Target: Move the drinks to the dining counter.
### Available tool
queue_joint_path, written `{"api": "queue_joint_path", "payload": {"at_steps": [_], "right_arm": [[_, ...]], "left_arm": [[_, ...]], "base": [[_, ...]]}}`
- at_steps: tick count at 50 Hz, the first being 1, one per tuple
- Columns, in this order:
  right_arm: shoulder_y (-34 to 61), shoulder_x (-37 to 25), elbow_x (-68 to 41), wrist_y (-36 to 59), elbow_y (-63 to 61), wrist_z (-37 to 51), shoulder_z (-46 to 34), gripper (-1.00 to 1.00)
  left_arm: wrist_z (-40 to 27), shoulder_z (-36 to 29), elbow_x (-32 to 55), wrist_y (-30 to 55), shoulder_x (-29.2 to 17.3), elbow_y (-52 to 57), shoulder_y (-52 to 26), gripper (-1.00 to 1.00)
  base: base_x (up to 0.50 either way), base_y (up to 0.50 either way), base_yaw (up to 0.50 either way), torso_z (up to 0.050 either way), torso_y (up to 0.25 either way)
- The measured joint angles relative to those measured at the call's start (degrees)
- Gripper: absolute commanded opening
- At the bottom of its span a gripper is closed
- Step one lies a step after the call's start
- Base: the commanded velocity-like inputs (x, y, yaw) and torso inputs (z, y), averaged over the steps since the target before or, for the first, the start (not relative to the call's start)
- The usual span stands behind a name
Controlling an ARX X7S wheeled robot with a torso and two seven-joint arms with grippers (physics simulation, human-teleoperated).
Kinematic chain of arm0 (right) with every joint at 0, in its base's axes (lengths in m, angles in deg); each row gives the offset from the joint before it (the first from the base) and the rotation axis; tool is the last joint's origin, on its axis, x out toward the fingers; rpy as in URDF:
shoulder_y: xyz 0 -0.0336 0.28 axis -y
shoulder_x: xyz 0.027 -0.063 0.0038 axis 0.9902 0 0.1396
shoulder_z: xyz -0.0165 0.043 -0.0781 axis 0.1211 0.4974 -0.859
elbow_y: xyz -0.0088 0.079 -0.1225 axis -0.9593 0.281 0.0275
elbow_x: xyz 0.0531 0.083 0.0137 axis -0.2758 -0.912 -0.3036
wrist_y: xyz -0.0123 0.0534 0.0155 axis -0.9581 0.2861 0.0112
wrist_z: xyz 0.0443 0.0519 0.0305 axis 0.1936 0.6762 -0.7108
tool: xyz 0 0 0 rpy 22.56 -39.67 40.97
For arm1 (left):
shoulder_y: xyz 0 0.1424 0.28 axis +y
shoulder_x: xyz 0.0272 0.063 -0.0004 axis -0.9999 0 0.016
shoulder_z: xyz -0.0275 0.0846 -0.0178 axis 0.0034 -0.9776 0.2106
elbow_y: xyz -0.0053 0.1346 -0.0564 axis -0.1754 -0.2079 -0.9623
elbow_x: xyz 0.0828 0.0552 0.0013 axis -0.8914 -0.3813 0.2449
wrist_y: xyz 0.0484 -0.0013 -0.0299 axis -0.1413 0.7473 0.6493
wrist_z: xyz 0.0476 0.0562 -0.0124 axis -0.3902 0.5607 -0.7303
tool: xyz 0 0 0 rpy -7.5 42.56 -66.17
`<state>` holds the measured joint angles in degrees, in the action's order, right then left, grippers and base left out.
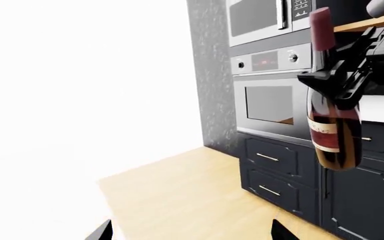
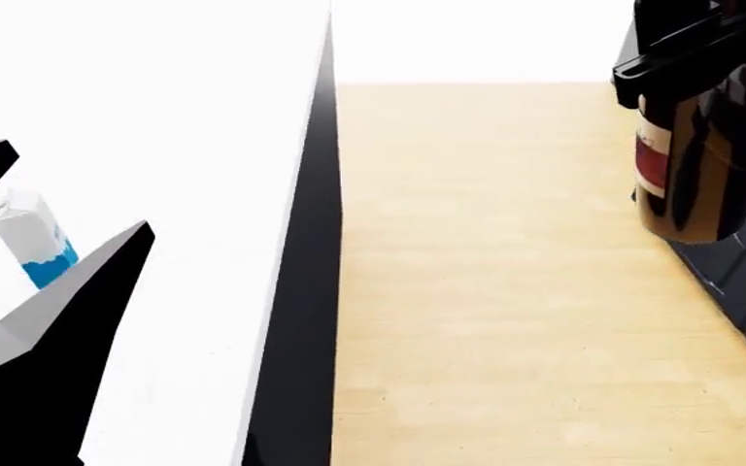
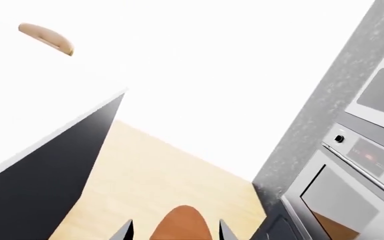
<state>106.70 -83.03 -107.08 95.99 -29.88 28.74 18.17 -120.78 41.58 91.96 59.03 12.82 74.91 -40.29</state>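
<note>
The dark-red wine bottle (image 2: 691,175) hangs over the wooden floor, with my right gripper (image 2: 691,63) shut on its upper body. The left wrist view shows that bottle (image 1: 335,130) upright in the right gripper (image 1: 339,82). In the right wrist view only a small part of the bottle (image 3: 178,225) shows between the fingertips (image 3: 125,231). A white-and-blue milk carton (image 2: 34,238) stands on the white-topped dining counter (image 2: 205,116). My left gripper (image 2: 78,184) is open above the counter, near the carton, and holds nothing (image 1: 192,234). The water bottle is out of view.
The counter's black side (image 2: 302,291) borders the wooden floor (image 2: 503,291). Beyond the bottle are a built-in oven (image 1: 272,105) and dark cabinets with gold handles (image 1: 279,172). A tan object (image 3: 45,37) lies on the counter top (image 3: 38,100).
</note>
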Motion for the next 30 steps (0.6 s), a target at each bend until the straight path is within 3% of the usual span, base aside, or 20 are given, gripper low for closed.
{"api": "queue_joint_path", "payload": {"at_steps": [30], "right_arm": [[-0.1, 0.3, -0.1, 0.2, 0.3, -0.2, -0.2, -1.0]], "left_arm": [[0.1, -0.4, -0.1, -0.1, 0.1, 0.0, -0.2, 1.0]], "base": [[-0.5, -0.17, 0.0, 0.001, 0.001]]}}
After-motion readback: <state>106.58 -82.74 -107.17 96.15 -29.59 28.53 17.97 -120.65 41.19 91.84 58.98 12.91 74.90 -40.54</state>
